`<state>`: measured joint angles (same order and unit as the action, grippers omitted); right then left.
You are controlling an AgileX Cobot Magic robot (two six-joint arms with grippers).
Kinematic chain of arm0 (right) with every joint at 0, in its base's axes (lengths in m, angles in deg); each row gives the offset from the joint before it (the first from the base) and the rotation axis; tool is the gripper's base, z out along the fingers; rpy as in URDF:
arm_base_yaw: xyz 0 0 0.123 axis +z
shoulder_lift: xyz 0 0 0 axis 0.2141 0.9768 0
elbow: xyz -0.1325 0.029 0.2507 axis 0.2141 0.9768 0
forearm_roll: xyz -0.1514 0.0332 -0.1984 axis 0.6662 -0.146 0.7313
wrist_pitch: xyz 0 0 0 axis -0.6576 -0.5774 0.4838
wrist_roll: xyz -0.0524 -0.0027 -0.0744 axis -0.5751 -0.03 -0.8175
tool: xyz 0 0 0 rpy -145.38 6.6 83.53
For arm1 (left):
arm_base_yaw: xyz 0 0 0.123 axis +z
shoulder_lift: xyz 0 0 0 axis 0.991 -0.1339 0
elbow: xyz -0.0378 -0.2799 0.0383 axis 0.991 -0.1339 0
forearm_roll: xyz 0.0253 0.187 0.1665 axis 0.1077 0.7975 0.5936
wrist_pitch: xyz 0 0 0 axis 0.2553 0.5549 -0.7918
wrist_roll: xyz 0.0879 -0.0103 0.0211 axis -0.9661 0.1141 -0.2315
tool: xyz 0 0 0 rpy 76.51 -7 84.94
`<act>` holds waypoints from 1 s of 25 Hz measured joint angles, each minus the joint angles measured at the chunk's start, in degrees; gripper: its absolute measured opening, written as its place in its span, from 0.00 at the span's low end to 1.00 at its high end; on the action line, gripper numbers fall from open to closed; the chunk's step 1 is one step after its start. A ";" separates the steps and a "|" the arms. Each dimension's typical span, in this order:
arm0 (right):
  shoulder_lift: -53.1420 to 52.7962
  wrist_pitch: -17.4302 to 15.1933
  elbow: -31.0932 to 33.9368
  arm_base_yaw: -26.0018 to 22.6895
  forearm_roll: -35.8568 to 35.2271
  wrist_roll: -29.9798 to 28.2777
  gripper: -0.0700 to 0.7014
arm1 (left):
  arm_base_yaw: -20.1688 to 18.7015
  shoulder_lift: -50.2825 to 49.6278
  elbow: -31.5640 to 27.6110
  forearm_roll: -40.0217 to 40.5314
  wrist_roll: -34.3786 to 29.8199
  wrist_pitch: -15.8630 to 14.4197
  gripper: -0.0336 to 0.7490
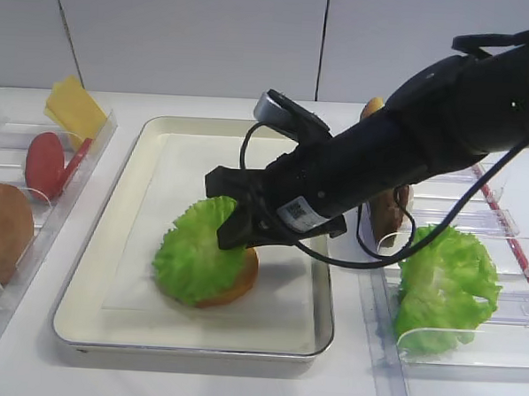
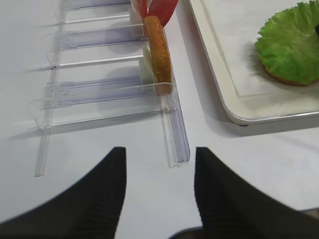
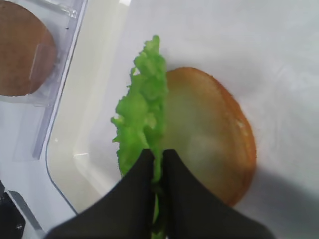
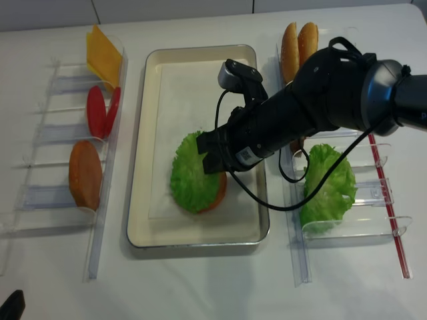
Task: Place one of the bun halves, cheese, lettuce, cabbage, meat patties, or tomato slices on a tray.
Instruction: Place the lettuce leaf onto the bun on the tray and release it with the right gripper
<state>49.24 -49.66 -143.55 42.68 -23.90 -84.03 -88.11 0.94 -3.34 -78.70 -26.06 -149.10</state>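
Between the right gripper's (image 3: pixel 158 162) closed black fingers (image 3: pixel 130 189) sits the near edge of the lettuce (image 3: pixel 142 117), pinched tight. From that pinch the leaf runs straight ahead of the fingertips, standing nearly on edge in the wrist view, its flat side leaning against the pale cut face of a bun half (image 3: pixel 209 134) just to the right. Both high views show it draped over that bun, which lies on the liner in the near half of the tray (image 1: pixel 92 269), so the leaf is already over its target. What the coming move seems to turn on is that lean: the bun lies to the right of the fingers, so the leaf would need to tip that way on release to land flat. Well off to the side, the left gripper (image 2: pixel 159 191) hovers over bare table by the clear bins (image 2: pixel 99 89), fingers wide and holding nothing, much farther from the leaf.
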 joint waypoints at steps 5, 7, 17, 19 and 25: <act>0.00 0.14 0.00 -0.04 0.89 0.44 0.16 | 0.00 0.00 0.00 0.00 0.00 0.00 0.42; 0.00 0.14 0.00 -0.04 1.12 0.44 0.18 | 0.00 0.00 0.00 0.00 0.00 0.00 0.42; 0.00 0.14 0.00 -0.04 2.90 1.45 0.27 | 0.00 0.00 0.00 0.00 0.10 0.00 0.42; 0.00 0.14 -0.37 -0.04 3.69 1.71 0.28 | 0.00 0.00 0.00 0.00 0.10 0.00 0.42; 0.00 -0.06 -1.75 -0.04 7.51 2.16 0.51 | 0.00 0.00 0.00 0.00 0.10 0.00 0.42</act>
<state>49.24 -49.72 -145.30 42.63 -16.40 -81.86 -88.11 0.94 -3.34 -78.70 -25.96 -149.10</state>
